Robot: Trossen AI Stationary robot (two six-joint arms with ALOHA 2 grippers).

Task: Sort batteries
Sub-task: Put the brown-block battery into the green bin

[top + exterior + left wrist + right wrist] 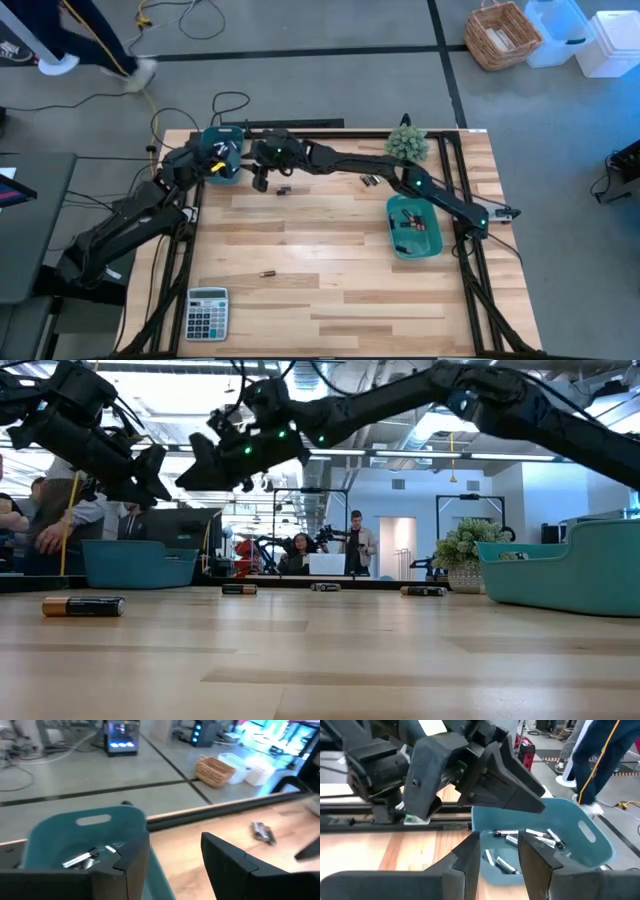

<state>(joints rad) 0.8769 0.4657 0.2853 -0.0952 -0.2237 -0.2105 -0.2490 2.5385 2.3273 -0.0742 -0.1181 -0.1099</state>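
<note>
- Batteries are scattered: several silver ones in the left teal bin (222,158) at 11 o'clock of the tabletop (330,290), a few in the right teal bin (413,228) at 3 o'clock, a loose battery (266,273) near 7 o'clock, another loose one (284,190) just beside the claws, a small pair (368,180) near 1 o'clock.
- Left claw (172,865) hangs over the left bin's near rim, fingers apart, nothing between them.
- Right claw (497,852) reaches across to the same bin, jaws parted with a moderate gap, empty; silver batteries (527,837) lie in the bin under it.
- Handling, my read: rigid metal cylinders, light for this arm, dense for their size. Smooth casing, slippery, rolls freely on flat wood.
- Grip point: mid-length, pads across the diameter, jaws square to the long axis. End-to-end grip looks likely to pop out.
- Come straight down; a sideways nudge sends one rolling.
- Two sizes, so closing width differs.
- Not fragile; a short drop into a bin should be fine.
- Calculator (207,313) at 7 o'clock: leave it.
</note>
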